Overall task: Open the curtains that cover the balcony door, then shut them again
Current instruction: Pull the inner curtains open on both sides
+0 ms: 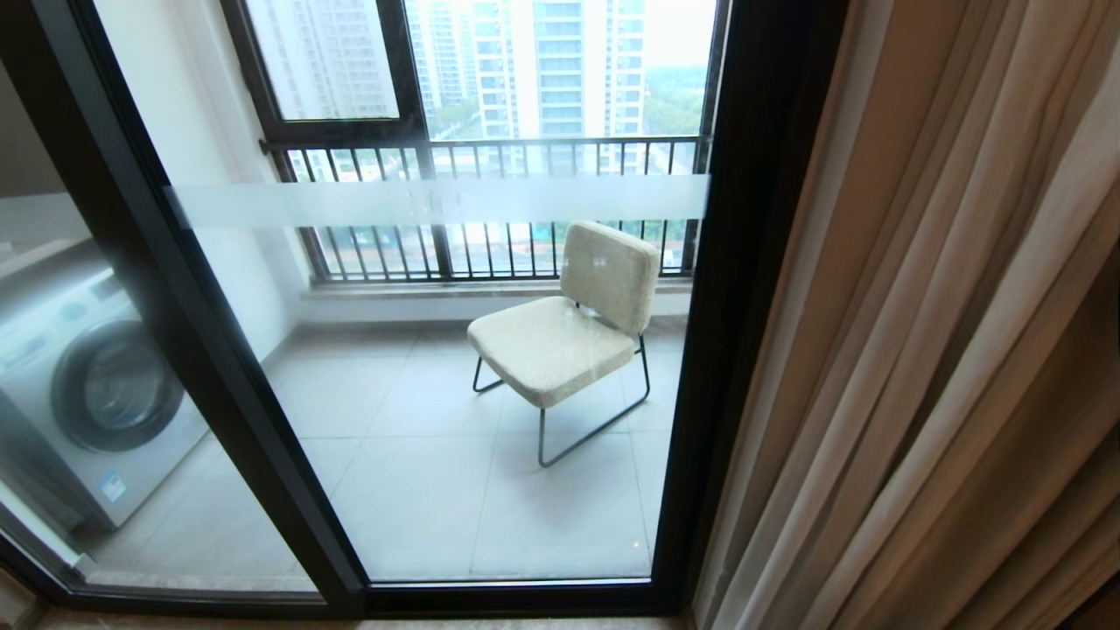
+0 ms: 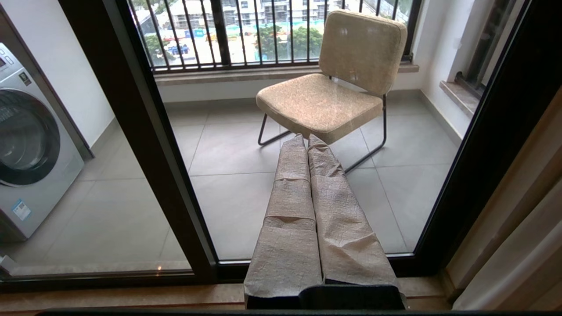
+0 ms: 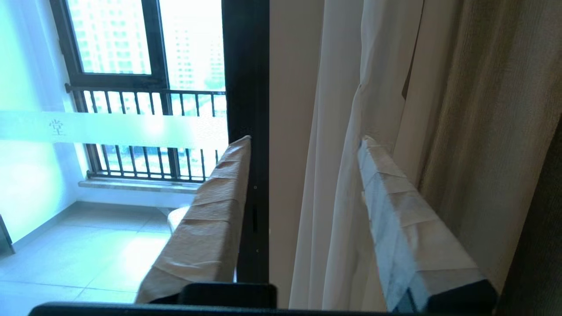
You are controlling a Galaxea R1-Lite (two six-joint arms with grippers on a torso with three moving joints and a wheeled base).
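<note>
The balcony door, glass in a thick black frame with a frosted band, stands uncovered. The curtains hang bunched in pleats to its right. In the right wrist view my right gripper is open beside the door frame. A fold of the sheer white layer hangs between its taped fingers, and one fingertip presses into that fold. The thick beige layer hangs just beyond. My left gripper is shut and empty, low in front of the door glass. Neither arm shows in the head view.
Behind the glass on the balcony stand a cream chair on black wire legs, a washing machine at the left and a black railing under the window. A brown sill runs along the door's foot.
</note>
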